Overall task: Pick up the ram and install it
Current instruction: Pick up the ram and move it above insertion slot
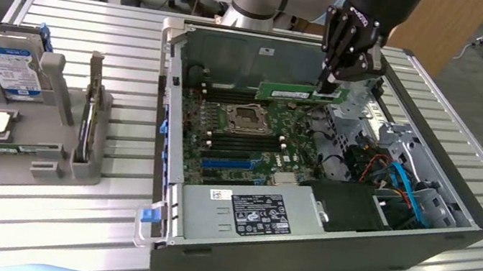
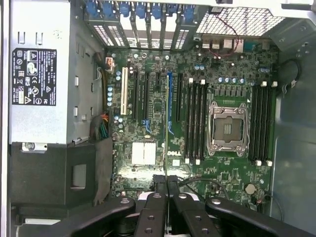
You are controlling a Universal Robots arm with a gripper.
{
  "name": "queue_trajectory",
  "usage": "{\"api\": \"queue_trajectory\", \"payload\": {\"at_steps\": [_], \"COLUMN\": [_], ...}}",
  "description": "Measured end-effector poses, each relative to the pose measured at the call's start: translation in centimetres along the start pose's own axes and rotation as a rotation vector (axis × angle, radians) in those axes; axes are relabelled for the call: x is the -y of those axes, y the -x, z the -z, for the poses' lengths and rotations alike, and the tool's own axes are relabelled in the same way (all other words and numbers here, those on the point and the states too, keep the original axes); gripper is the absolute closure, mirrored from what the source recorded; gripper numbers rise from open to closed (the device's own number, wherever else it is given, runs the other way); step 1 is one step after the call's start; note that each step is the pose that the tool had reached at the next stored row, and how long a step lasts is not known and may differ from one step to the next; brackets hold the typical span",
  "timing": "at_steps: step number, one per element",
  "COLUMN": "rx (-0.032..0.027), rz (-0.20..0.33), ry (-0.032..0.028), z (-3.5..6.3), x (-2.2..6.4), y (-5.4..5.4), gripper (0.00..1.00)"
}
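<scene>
The gripper (image 1: 328,91) is clamped on the ram (image 1: 282,92), its fingers (image 2: 157,190) pressed together on the stick's end toward the exterior view's right. The green board sticks out from there toward the exterior view's left. It hangs on edge above the open computer case (image 1: 231,265), near the middle of its width and above the motherboard (image 1: 220,148), touching nothing else. Its long axis looks roughly parallel to the black memory slots (image 2: 195,123) that flank the empty processor socket (image 1: 246,118). Those slots lie below the ram and toward the case's far wall, so it is not yet seated.
</scene>
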State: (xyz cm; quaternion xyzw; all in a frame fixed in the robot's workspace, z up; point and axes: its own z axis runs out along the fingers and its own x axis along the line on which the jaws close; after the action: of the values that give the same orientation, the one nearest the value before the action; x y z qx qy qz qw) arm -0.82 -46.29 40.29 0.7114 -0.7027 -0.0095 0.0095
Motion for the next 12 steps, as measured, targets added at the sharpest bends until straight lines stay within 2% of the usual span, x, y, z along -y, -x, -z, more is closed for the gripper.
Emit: {"api": "queue_trajectory", "payload": {"at_steps": [4, 10, 12], "rx": [0.0003, 0.0016, 0.002], "rz": [-0.006, -0.06, -0.062], "ry": [0.0, 0.0, -0.0001], "z": [-0.04, -0.1, -0.13], "x": [0.0, -0.02, -0.12], "y": [0.0, 0.01, 0.07], "gripper": [0.89, 0.89, 0.89]}}
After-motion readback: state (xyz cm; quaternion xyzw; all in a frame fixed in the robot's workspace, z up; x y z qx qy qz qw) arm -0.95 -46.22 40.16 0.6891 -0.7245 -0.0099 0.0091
